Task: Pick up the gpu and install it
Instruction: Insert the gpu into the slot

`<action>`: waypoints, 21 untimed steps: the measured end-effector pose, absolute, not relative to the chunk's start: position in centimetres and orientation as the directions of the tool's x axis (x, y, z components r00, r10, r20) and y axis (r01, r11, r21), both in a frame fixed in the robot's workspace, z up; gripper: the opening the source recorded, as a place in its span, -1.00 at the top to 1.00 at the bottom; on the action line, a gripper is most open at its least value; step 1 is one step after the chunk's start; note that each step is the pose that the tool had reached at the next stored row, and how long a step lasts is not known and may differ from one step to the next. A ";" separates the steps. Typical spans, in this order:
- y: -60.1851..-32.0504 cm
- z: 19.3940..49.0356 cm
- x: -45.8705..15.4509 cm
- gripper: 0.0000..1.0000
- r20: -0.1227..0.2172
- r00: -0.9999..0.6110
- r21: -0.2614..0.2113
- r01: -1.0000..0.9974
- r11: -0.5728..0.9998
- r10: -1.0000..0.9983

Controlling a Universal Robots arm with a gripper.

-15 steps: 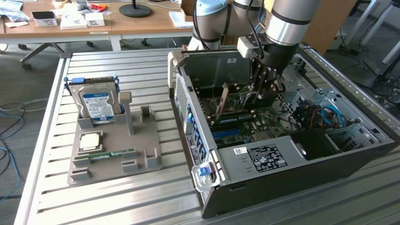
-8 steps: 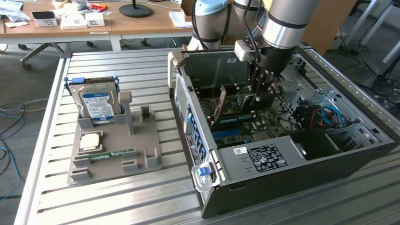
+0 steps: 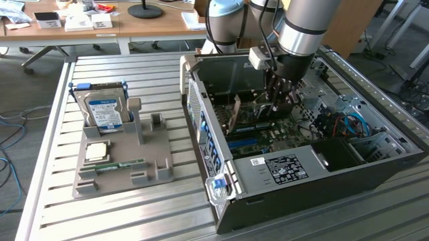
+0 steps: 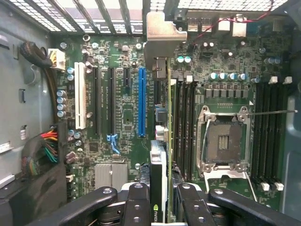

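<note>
Our gripper (image 4: 160, 200) pinches the gpu (image 4: 161, 160) by its upper edge, holding it upright inside the computer case (image 3: 322, 186) so its connector faces the motherboard (image 4: 122, 117) beside the blue slot (image 4: 142, 101).

Slatted table (image 3: 134, 213): grey fixture (image 3: 127, 150), PC case (image 3: 322, 193)

Moderately bright, even light. Pale glare on the ribbed silver metal table (image 3: 134, 211) well aside of the claw (image 3: 278, 103). Soft shadow inside the grey steel computer case (image 3: 302, 196) under the claw. Washed out: the slotted grey rear panel (image 4: 94, 12) beyond the thin green card (image 4: 159, 165) in the claw's grip.
</note>
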State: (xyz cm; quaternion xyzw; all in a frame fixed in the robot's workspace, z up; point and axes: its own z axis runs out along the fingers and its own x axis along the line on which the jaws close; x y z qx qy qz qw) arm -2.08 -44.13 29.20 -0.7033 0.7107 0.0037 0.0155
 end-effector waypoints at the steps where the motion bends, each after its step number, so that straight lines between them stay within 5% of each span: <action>1: -44.3 29.2 -2.1 0.47 -0.027 -0.010 -0.017 -1.000 0.011 -1.000; 21: -45.5 28.8 -3.3 0.47 -0.027 -0.006 -0.023 -1.000 0.006 -1.000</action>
